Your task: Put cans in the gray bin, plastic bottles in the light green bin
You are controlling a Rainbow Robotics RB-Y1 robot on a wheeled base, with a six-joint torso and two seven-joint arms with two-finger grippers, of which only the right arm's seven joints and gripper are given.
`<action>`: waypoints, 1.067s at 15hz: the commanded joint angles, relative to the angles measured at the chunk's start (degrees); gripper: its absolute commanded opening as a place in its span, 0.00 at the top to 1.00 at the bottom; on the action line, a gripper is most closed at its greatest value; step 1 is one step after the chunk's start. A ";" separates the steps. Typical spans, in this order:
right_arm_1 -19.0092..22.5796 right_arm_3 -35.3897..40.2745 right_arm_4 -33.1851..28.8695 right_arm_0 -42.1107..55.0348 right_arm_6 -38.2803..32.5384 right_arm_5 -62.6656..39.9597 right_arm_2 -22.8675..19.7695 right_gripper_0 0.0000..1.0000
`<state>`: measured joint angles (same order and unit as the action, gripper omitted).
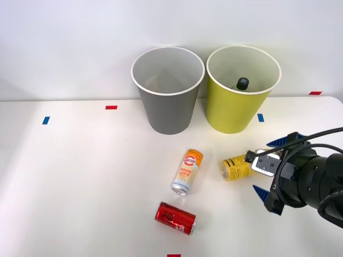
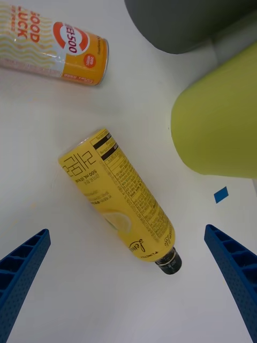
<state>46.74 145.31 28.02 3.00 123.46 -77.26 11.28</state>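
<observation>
Here the right hand [image 2: 128, 268], released, hovers seemingly just above the yellow bottle [image 2: 119, 195].

Yellow bottle [image 2: 118, 198], red can [image 1: 175, 218], gray bin [image 1: 169, 107]

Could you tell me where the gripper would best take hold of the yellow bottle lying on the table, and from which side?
Probably around the wide labelled middle of the yellow bottle, coming straight down from above. It lies on its side on the table, clear of the orange-and-white can, and the open right gripper is already above it, one finger either side of its capped end.
</observation>
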 commanded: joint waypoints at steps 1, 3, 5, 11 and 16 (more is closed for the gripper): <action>-0.77 -1.78 0.11 -3.79 11.89 -5.01 1.81 0.00; -2.09 -6.18 0.20 -6.95 17.95 -4.92 3.92 0.00; -3.49 -9.61 0.20 -9.59 22.09 -5.01 5.24 0.00; -4.81 -11.63 0.20 -11.17 25.25 -5.19 7.79 0.00; -10.96 -22.44 -0.51 -15.57 26.13 -5.19 8.49 0.00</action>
<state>37.42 125.11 27.96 -11.30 149.22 -82.50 19.75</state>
